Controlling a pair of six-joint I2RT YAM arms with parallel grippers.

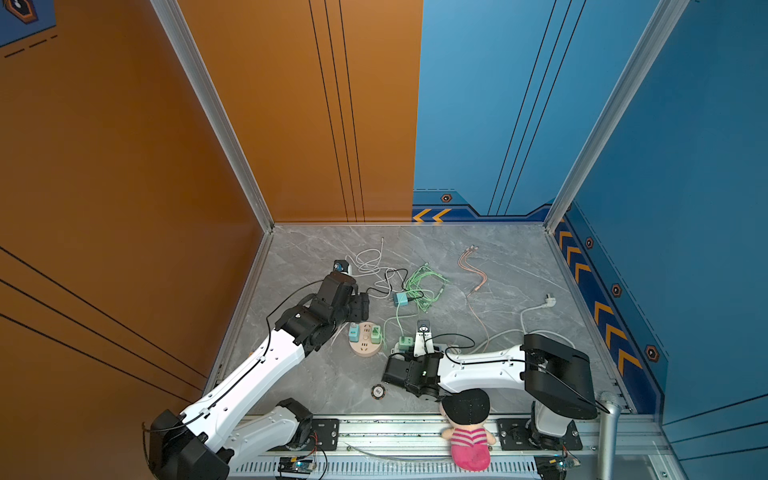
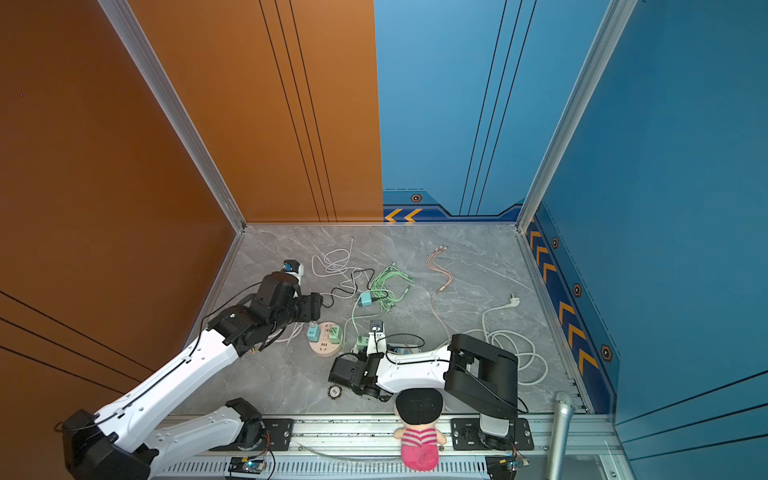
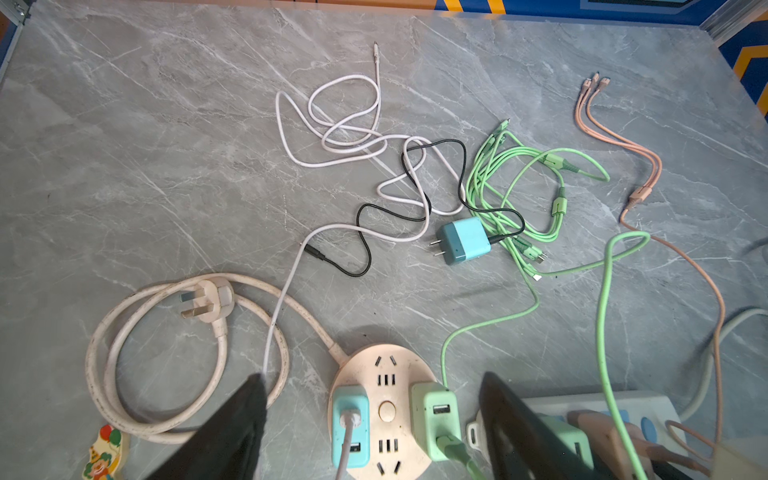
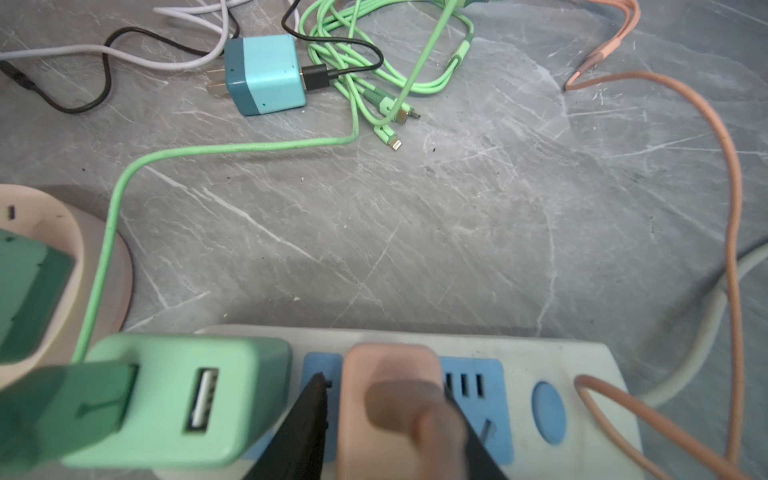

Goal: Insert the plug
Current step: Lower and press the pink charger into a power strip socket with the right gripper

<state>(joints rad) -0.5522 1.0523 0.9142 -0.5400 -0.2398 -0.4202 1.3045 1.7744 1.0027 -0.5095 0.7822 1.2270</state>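
I saw the right end effector (image 4: 382, 380) straddling the pink plug (image 4: 395, 361). The plug stood upright between its fingers, prongs down in the white power strip (image 4: 590, 361), cable end toward the wrist. The fingers were slack, not gripping it. The left end effector (image 3: 372, 376) gaped wide, empty.

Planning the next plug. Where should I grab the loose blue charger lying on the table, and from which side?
Come down from above and pinch the blue charger across the two long flat sides of its body. It lies flat with its prongs at one end and the black cable plugged into the other, so both ends should stay clear.
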